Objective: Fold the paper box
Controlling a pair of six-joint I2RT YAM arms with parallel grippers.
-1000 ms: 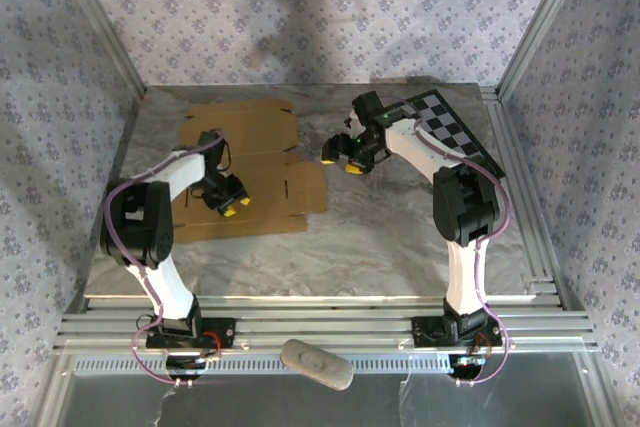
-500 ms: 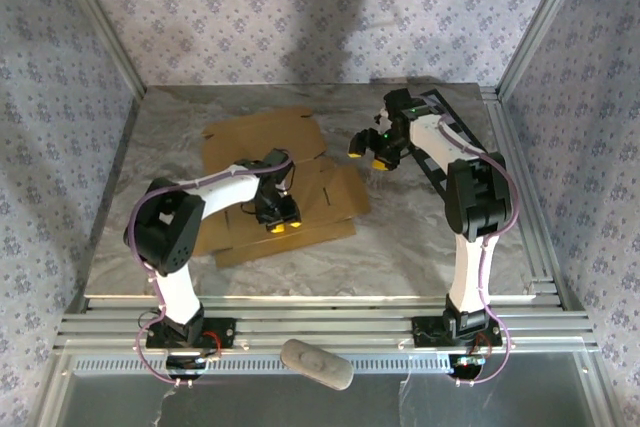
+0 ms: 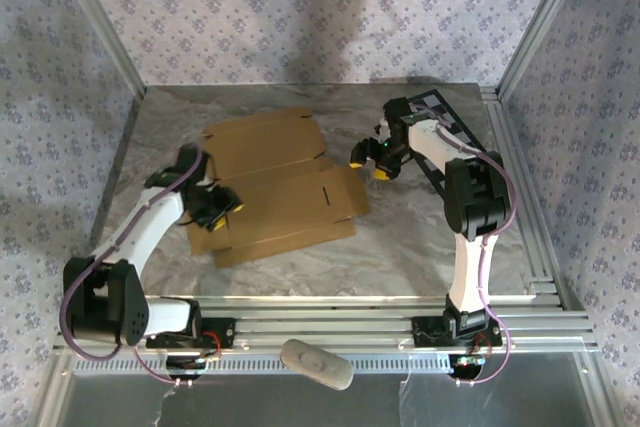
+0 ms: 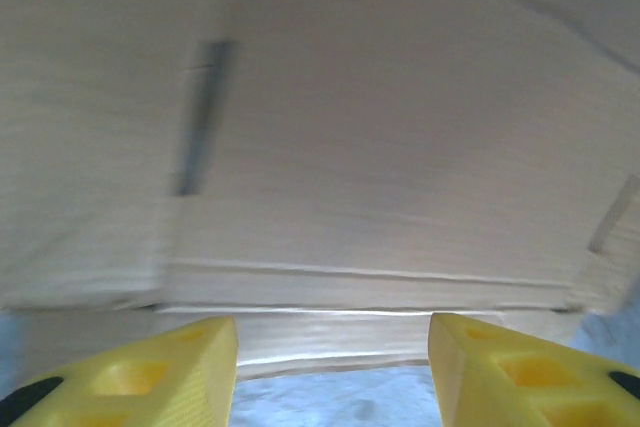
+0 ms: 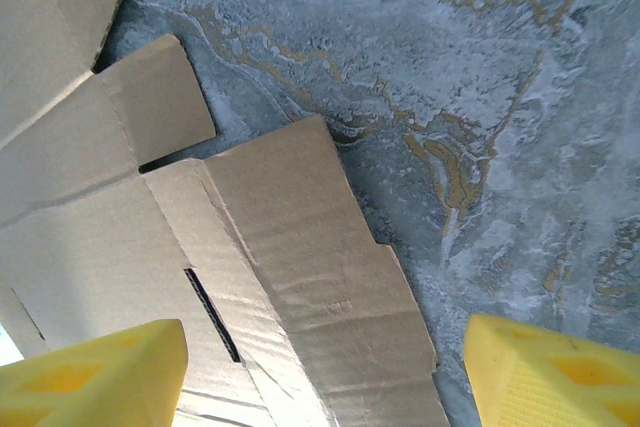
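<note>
The tan paper box [image 3: 275,182] lies unfolded and flat on the marble table, left of centre. My left gripper [image 3: 216,210] hovers at the sheet's left edge, open, with nothing between its yellow fingers [image 4: 140,377]; the left wrist view looks across the cardboard [image 4: 380,147] from just off its near edge. My right gripper [image 3: 370,161] is open too, over the table just off the sheet's right flap [image 5: 310,277]. Its yellow fingertips [image 5: 560,372] straddle that flap's edge without touching it.
A black-and-white checkerboard panel [image 3: 455,132] lies at the back right under the right arm. Metal frame posts and patterned walls enclose the marble table [image 3: 400,247]. A grey oblong object [image 3: 316,364] rests on the rails in front.
The left arm has swung out leftward, its gripper going from the sheet's middle to its left edge. The sheet had shifted right and rotated earlier. The right gripper stays by the right flap.
</note>
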